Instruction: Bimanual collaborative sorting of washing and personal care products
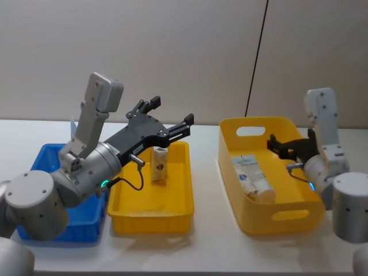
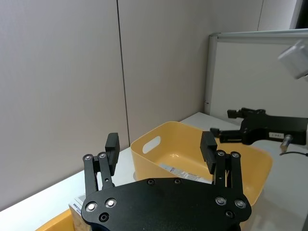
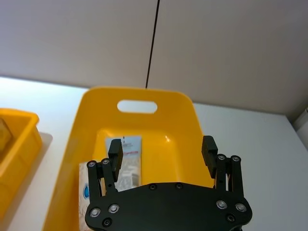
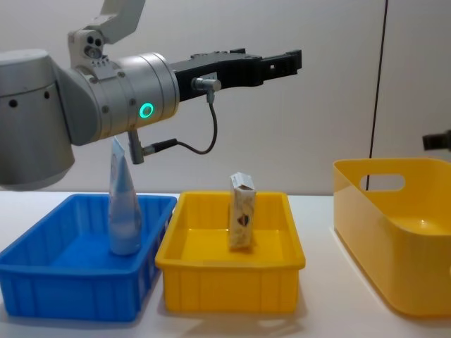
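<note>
The left gripper hangs wide open and empty above the carton, standing sorted in the middle tray; the right gripper, open and empty, faces the tube in the right bin.

A lab bench (white table, plain panelled wall).

The left end effector hangs raised above the shallow yellow tray, fingers spread wide, nothing between them. The right end effector hovers over the deep yellow bin, jaws parted and empty.
</note>
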